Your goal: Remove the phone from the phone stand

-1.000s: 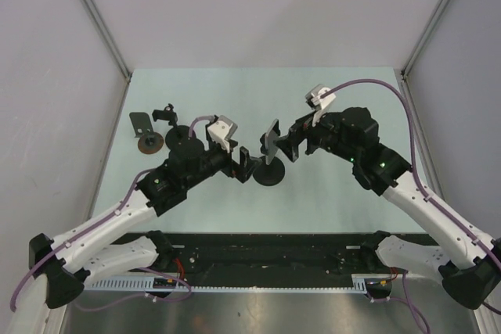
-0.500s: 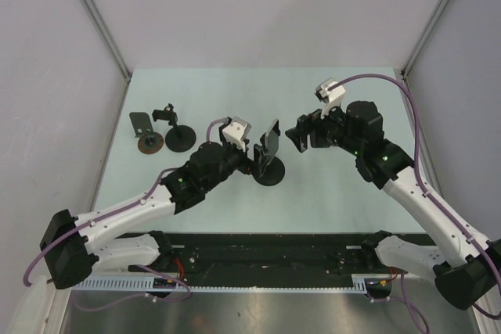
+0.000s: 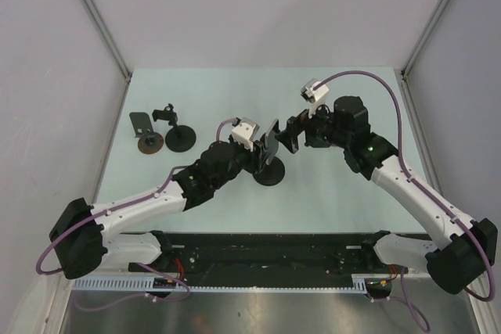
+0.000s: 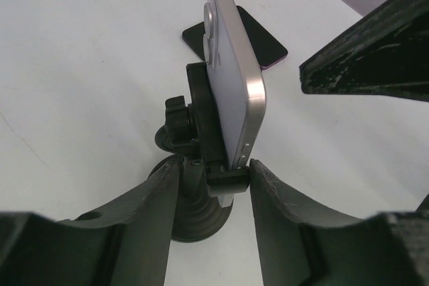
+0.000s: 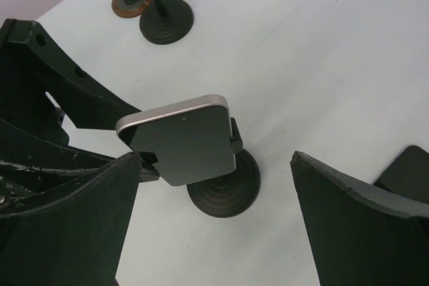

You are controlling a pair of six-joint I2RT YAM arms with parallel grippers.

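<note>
The phone point(image 3: 272, 138) has a silver edge and a dark screen and stands upright in the black phone stand point(image 3: 268, 173) at mid table. In the left wrist view the phone point(image 4: 231, 78) rises from the stand's lower clamp point(image 4: 224, 180). My left gripper point(image 4: 213, 169) is closing around that clamp and the neck, its right finger point(image 4: 281, 219) pressed on the clamp. My left gripper point(image 3: 261, 154) reaches in from the left. My right gripper point(image 3: 290, 137) hangs open just right of the phone. Seen from its wrist, the right gripper point(image 5: 216, 159) is wide open, with the phone point(image 5: 181, 140) between and beyond the fingers, untouched.
A second black stand point(image 3: 174, 127) and a small stand with a brown disc point(image 3: 145, 137) sit at the left of the table. A dark flat slab point(image 4: 234, 38) lies on the table to the right of the phone. Side walls close in the table.
My left gripper slid right to the stand and began closing its fingers around the clamp. My right gripper drew back, then came in again toward the phone, staying open.
</note>
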